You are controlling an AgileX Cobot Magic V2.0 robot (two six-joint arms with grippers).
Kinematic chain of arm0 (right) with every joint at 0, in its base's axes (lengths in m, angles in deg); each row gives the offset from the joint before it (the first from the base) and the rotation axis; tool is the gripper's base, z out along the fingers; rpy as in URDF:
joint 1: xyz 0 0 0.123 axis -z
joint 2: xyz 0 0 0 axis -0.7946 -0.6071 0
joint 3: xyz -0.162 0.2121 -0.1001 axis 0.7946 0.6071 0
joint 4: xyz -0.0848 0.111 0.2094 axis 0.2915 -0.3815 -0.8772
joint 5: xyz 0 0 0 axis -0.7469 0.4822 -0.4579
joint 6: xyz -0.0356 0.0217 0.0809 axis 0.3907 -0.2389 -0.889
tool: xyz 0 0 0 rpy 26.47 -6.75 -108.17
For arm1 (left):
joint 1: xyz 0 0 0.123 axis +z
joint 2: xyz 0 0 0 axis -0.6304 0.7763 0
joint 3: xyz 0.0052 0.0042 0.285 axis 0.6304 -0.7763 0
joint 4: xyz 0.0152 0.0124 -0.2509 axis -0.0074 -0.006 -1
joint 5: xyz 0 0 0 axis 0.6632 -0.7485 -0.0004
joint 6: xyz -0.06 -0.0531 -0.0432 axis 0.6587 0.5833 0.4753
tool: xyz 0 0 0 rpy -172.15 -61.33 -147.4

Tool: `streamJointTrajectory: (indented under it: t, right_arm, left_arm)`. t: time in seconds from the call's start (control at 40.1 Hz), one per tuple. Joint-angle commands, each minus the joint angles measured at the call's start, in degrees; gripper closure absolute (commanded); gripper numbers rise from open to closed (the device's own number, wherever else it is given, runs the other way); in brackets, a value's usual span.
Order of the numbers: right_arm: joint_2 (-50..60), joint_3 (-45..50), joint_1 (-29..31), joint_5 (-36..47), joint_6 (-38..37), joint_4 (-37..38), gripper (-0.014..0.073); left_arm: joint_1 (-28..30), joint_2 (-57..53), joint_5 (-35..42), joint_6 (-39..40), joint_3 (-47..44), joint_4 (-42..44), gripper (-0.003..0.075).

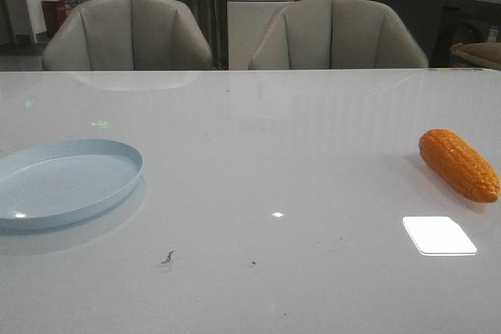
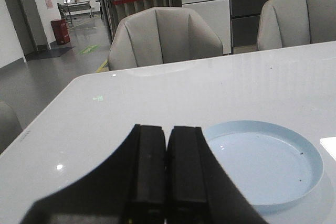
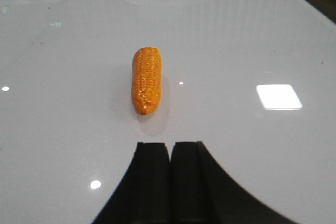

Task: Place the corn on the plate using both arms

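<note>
Both claws pinched closed, holding nothing.
Right gripper has the corn lying on the table straight ahead, long axis pointing at it, so it's nearer; left gripper sits by the plate, probably empty.

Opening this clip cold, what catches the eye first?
The orange corn stands out, lying alone on the white table at its far right edge. Opposite it, at the left edge, sits the pale blue plate, with nothing on it. Both grippers, left and right, are shut.
</note>
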Motion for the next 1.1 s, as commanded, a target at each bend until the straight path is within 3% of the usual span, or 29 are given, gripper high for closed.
streamJointTrajectory:
  t: [0.0, 0.199, 0.548, 0.823, 1.072]
  right_arm:
    - [0.97, -0.95, 0.34, 4.91, 0.74, 6.02, 0.057]
    - [0.97, -0.95, 0.34, 9.4, 0.69, 6.55, 0.057]
    - [0.97, -1.28, 0.34, 42.14, 0.56, 5.72, 0.057]
    - [-1.05, -20.47, 0.34, 29.11, -1.06, 5.7, 0.057]
    - [-20.88, -38.85, 0.34, 27.18, -1.06, 5.7, 0.057]
  left_arm:
    - [0.11, -0.84, 9.48, 0.32, -0.1, -0.54, 0.0631]
    - [0.11, -0.84, 17.08, 0.32, -0.1, -0.54, 0.0631]
    - [0.11, -0.84, 24.17, 0.32, 2.98, -4.23, 0.0631]
    - [0.11, 4.03, 22.99, 0.32, 23.78, -1.14, 0.0631]
    - [0.11, 24.5, 22.01, 0.32, 44.03, 4.19, 0.0631]
